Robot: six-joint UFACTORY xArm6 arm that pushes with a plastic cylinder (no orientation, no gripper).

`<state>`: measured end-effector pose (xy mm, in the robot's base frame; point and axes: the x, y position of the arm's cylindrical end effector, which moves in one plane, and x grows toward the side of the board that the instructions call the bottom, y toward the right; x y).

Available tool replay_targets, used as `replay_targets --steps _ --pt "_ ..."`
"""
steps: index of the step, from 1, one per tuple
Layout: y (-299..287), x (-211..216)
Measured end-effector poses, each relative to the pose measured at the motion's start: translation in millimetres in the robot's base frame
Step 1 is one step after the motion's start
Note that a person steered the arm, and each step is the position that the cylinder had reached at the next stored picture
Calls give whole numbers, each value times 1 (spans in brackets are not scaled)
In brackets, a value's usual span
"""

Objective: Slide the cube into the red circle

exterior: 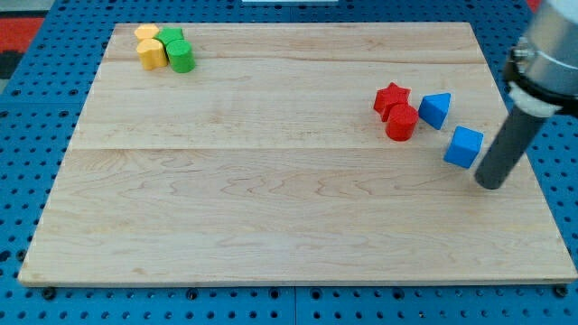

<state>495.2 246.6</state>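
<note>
My tip [490, 184] is sitting near the board's right edge, about halfway down it, just beside the blue cube [464, 146] on the cube's right and slightly lower side; whether it's actually touching the cube I can't tell, since the rod's lower end is overlapping that corner of the picture w/ very little gap showing. It's a bare rod, so it's grasping nothing, only pushing. The red circle [401, 123] (really a short red cylinder) is lying up and to the left of the cube, touching or nearly touching the red star [391, 97] behind it, w/ the blue triangle [436, 109] just beside it on the right. To do this step well I'm judging the push should be going up-left along the line from cube centre to cylinder centre, so the tip wants to be coming round to the cube's lower-right face, square on, not clipping a corner, or the cube will probably be spinning off toward the triangle. Slow contact is helping here. Far off at the top-left corner two yellow blocks [149, 47] and two green blocks [176, 51] are clustering; their shapes are hard to make out. The arm's upper part is cut off at the top-right corner of the picture.
</note>
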Motion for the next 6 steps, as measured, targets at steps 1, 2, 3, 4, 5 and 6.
replay_targets --steps 1,2,3,4,5,6 --pt "5 -34" --pt "-32 -46" --pt "-46 -36" --pt "-49 -5" --pt "-150 -6" --pt "-282 -38"
